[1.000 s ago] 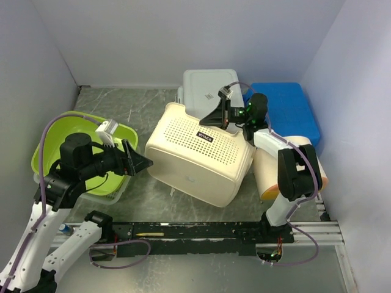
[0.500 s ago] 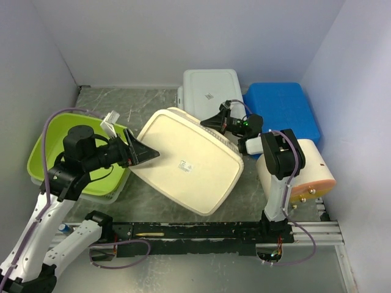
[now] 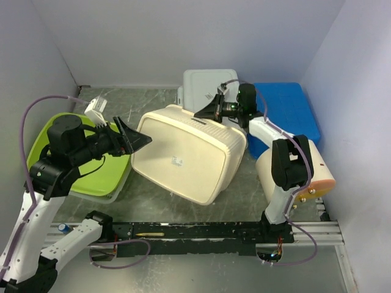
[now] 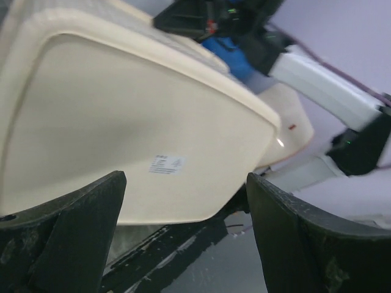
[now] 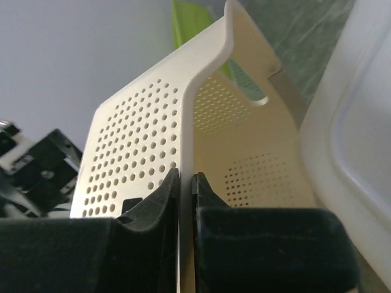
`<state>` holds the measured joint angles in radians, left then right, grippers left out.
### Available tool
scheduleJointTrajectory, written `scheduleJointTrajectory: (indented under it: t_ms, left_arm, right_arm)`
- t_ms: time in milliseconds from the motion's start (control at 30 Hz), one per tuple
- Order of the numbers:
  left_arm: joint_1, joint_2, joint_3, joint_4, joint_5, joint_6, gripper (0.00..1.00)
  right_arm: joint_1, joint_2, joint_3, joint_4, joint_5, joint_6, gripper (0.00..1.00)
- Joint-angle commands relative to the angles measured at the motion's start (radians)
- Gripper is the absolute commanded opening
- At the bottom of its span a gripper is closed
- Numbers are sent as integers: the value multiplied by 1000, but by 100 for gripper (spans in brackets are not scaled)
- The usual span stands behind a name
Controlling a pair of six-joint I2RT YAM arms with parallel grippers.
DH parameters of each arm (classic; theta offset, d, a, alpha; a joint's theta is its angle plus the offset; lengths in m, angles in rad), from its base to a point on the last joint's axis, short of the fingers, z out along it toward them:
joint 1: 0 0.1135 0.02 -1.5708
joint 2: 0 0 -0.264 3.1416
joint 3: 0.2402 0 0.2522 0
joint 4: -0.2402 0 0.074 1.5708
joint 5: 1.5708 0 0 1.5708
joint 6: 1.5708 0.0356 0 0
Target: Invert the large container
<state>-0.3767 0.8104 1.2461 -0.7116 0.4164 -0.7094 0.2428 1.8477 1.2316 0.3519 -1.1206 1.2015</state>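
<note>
One grey marbled table [image 3: 146, 104] carries everything. One large container [image 3: 183, 152] sits between the two pincers. It is tipped up on its near edge, with its smooth base turned up and towards the arms. Its perforated wall runs along the far side, at the right pincer [image 3: 204, 113].

That pincer is clamped tight on the container's [image 5: 134, 152] thin wall beside a cut-out handle, one finger on each face, as the right wrist view [image 5: 183, 183] shows.

The left pincer [image 3: 137, 141] stands with its fingers wide apart just off the container's left end. From its wrist camera [image 4: 183, 238] the base [image 4: 122, 122] fills the space ahead of the spread fingers. I cannot tell whether they touch it.

- One blue tub [image 3: 287, 110] lies beyond and to the right of the right pincer.
- One white tub [image 3: 204, 82] lies just behind that pincer.
- One green tub [image 3: 104, 177] lies under the left arm, behind its pincer.
- One peach round-ended object [image 3: 311, 171] rests by the right arm.
- One small white sticker [image 3: 178, 162] marks the container's base.
</note>
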Motion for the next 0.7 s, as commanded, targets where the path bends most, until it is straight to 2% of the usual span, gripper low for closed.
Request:
scheduleJointTrajectory:
  t_ms: [0,33,167,400,433,500,667]
  left_arm:
    - [-1,52,36,-64,-134,71,91]
    - [-1,66,40,-73,-138,82,91]
    - [-1,104,44,-84,-157,117,92]
    - [-1,125,1,-33,-160,140,92]
    - [-1,126,-3,-25,-157,142,92]
    - [-1,131,-7,-14,-143,148,92]
    - [-1,156,-18,-7,-103,187,92]
  right_arm:
    - [-2,-30,115,-679,170,-546,0]
    - [-1,-23,132,-726,208,-582,0]
    - [4,-26,156,-821,307,-655,27]
    - [7,-69,211,-903,449,-700,64]
    - [9,-84,220,-908,465,-699,71]
    - [14,-120,241,-917,509,-700,92]
    - [23,-209,329,-985,653,-707,100]
